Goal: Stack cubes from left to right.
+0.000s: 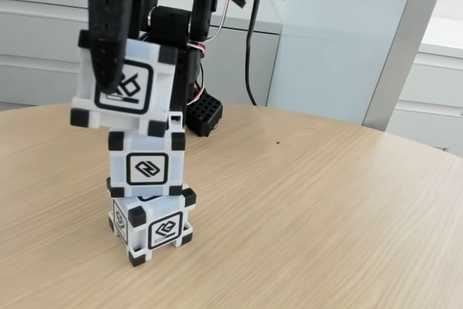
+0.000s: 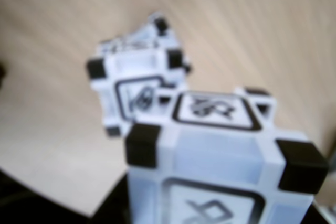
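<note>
Matte black gripper clamped on the top cube, tilted over a two-cube stack.

The held cube is milky translucent plastic with square black corner blocks and a framed glyph; it hangs off-centre above the middle cube, which sits on the skewed bottom cube on the pale wood-grain table.

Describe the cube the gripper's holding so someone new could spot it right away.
In the fixed view, start at the round wooden table and find the cube tower near its left side. The top cube is the one clamped by the black gripper. Unlike the middle cube and bottom cube, it tilts and overhangs to the left.
</note>
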